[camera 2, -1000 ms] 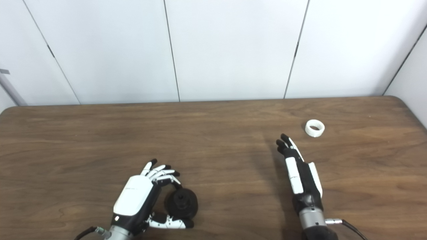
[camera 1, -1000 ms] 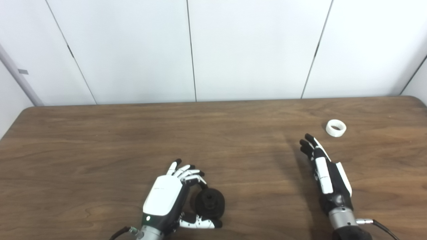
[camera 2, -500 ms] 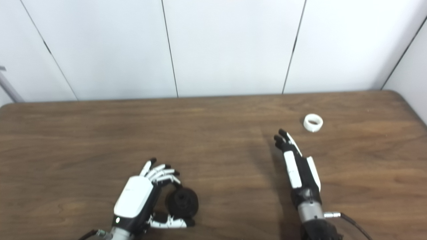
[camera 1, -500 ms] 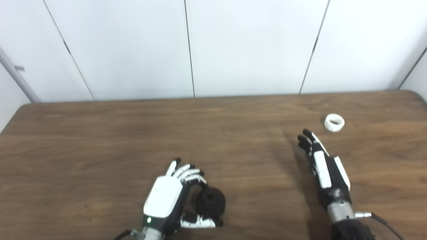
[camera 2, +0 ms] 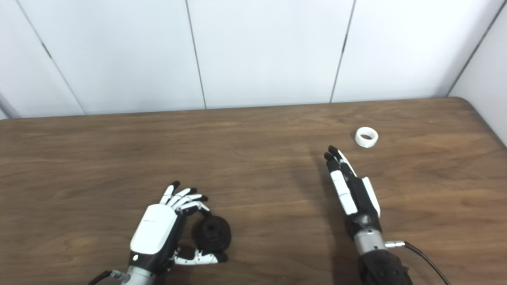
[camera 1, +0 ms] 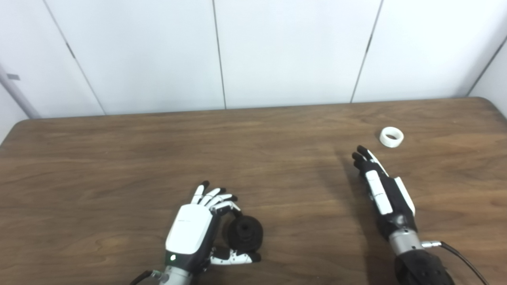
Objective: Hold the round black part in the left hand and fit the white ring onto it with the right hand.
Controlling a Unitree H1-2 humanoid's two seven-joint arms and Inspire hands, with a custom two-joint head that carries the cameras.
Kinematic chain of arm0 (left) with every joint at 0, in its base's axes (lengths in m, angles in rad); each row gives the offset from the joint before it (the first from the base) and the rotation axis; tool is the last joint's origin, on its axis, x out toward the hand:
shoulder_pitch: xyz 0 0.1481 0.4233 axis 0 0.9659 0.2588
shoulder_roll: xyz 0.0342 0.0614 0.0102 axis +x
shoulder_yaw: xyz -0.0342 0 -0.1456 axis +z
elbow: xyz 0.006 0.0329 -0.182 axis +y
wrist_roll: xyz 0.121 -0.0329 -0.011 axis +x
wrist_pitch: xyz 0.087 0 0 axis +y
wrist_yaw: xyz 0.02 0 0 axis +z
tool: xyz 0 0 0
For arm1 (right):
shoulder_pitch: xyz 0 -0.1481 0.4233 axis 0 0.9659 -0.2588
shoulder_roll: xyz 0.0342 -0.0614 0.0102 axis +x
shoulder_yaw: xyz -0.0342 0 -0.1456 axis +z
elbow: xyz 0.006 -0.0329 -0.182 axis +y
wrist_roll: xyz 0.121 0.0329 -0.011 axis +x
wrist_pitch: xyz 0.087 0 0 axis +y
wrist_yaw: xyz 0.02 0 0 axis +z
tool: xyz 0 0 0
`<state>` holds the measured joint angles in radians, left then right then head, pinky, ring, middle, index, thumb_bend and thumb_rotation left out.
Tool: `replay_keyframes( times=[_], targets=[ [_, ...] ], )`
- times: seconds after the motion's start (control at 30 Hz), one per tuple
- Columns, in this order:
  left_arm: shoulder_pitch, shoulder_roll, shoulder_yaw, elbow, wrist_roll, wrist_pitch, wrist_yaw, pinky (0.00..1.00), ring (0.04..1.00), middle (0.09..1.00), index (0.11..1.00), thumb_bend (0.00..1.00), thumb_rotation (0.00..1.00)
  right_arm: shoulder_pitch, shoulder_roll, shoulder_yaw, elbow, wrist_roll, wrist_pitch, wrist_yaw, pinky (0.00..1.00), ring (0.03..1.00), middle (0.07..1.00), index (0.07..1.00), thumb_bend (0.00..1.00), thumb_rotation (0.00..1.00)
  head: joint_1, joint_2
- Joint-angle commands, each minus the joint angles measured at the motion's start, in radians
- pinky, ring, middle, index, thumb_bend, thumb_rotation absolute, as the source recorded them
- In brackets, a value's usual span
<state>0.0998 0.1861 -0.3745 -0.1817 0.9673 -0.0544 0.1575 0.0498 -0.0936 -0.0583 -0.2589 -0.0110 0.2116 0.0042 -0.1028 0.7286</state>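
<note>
White ring (camera 1: 391, 137) lies on the wooden table (camera 1: 119, 166), just beyond our right hand (camera 1: 382, 190).
Our right hand is flat, fingers extended, holding nothing; our left hand (camera 1: 198, 225) cups the round black part (camera 1: 243, 234) between fingers and thumb.

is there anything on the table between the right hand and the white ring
Nothing visible. The right hand is open, fingers pointing up the table, and the white ring lies apart from it, just beyond and to the right of its fingertips. Only bare wooden table shows between them.
</note>
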Motion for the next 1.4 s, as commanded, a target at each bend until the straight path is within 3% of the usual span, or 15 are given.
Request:
replay_keyframes(
  times=[0.0, 0.27, 0.53, 0.6, 0.87, 1.0, 1.37],
  targets=[
    [0.013, 0.002, -0.003, 0.005, 0.002, -0.013, 0.012, 1.00, 0.875, 0.774, 0.485, 0.52, 0.05, -0.057, -0.033, -0.012, -0.061, -0.015, -0.004, 0.002, 0.99, 0.947, 0.938, 0.951, 0.56, 0.87, -0.001, 0.000],
    [0.006, 0.008, 0.003, 0.004, 0.002, -0.017, 0.007, 1.00, 0.867, 0.770, 0.485, 0.52, 0.05, -0.143, -0.124, -0.012, -0.063, -0.269, 0.007, -0.073, 0.86, 0.874, 0.867, 0.875, 0.60, 0.81, -0.052, -0.004],
    [0.006, 0.023, 0.013, -0.001, -0.010, -0.025, 0.003, 1.00, 0.868, 0.764, 0.484, 0.52, 0.05, -0.241, -0.229, -0.046, 0.004, -0.346, 0.001, -0.070, 0.79, 0.831, 0.837, 0.813, 0.69, 0.52, -0.092, -0.004],
    [0.005, 0.026, 0.015, 0.000, -0.015, -0.031, 0.007, 1.00, 0.863, 0.759, 0.484, 0.52, 0.05, -0.264, -0.259, -0.046, 0.035, -0.362, -0.011, -0.069, 0.83, 0.861, 0.854, 0.789, 0.71, 0.44, -0.101, -0.005],
    [0.013, 0.033, 0.020, -0.011, -0.024, -0.035, -0.002, 1.00, 0.860, 0.758, 0.484, 0.52, 0.05, -0.370, -0.375, -0.003, 0.160, -0.484, 0.076, -0.020, 0.89, 0.935, 0.910, 0.725, 0.81, 0.34, -0.124, -0.003],
    [0.012, 0.036, 0.021, -0.009, -0.032, -0.040, -0.003, 1.00, 0.859, 0.758, 0.484, 0.52, 0.05, -0.413, -0.420, 0.021, 0.229, -0.505, 0.078, 0.007, 0.98, 0.969, 0.922, 0.713, 0.86, 0.26, -0.125, -0.003],
    [0.014, 0.034, 0.028, -0.013, -0.040, -0.042, -0.020, 1.00, 0.861, 0.761, 0.484, 0.52, 0.05, -0.537, -0.527, 0.144, 0.406, -0.615, 0.161, 0.125, 1.00, 1.000, 0.971, 0.736, 0.91, 0.29, -0.136, -0.004]
  ],
)
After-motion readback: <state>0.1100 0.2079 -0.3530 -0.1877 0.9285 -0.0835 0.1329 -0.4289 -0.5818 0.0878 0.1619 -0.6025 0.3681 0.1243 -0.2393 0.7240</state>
